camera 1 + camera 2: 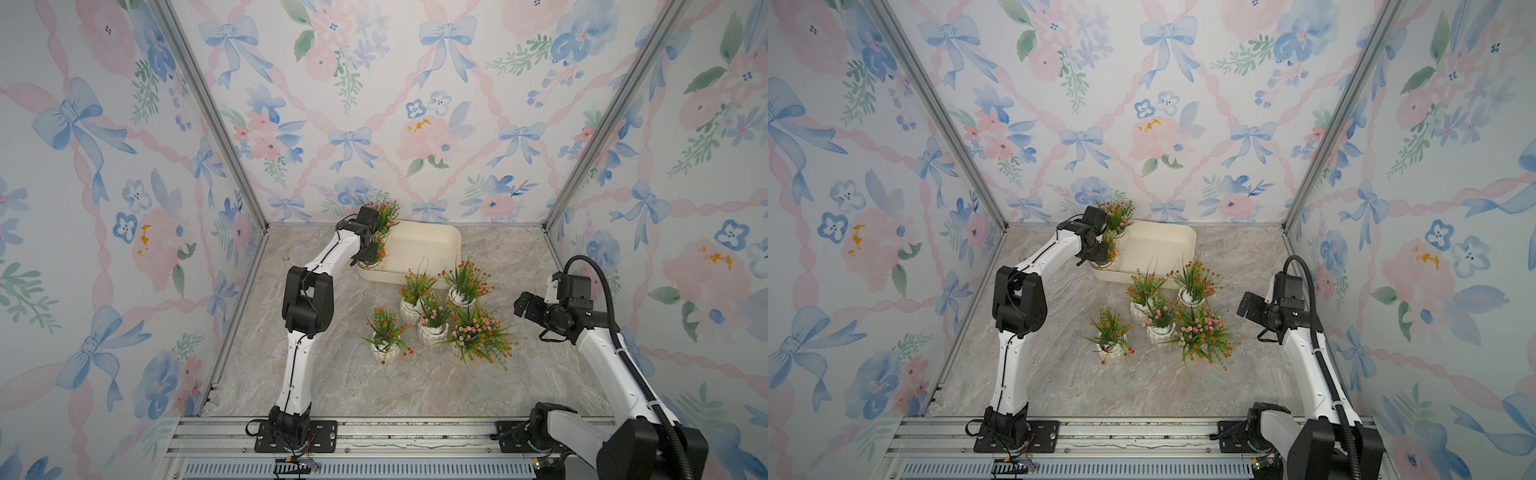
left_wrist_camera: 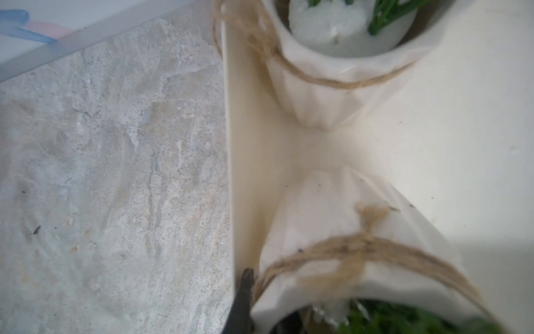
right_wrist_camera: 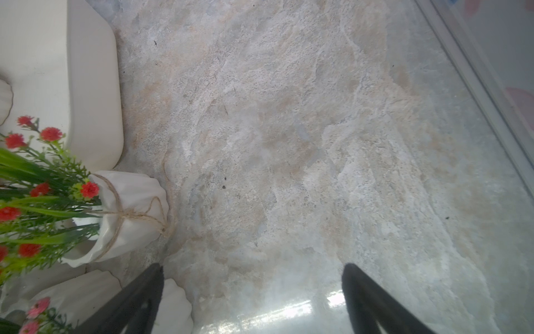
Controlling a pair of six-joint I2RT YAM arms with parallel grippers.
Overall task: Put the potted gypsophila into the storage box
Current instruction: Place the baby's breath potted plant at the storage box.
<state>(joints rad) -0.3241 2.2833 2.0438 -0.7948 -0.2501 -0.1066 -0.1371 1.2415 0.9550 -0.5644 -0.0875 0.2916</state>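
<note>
Two potted gypsophila are inside the storage box [image 1: 432, 249], both along the wall on the left arm's side: the far-corner pot [image 2: 323, 92] and, just nearer, the orange-flowered pot [image 2: 323, 225], whose rim the left gripper [image 1: 371, 252] pinches, jaws pressed together. That pot sits directly under the gripper, just inside the wall; whether its base rests on the box floor I cannot tell. Letting go looks like the next move. Five loose pots [image 1: 432, 332] stand just in front of the box, nearer the right gripper [image 3: 251, 277], which is spread and empty.
</note>
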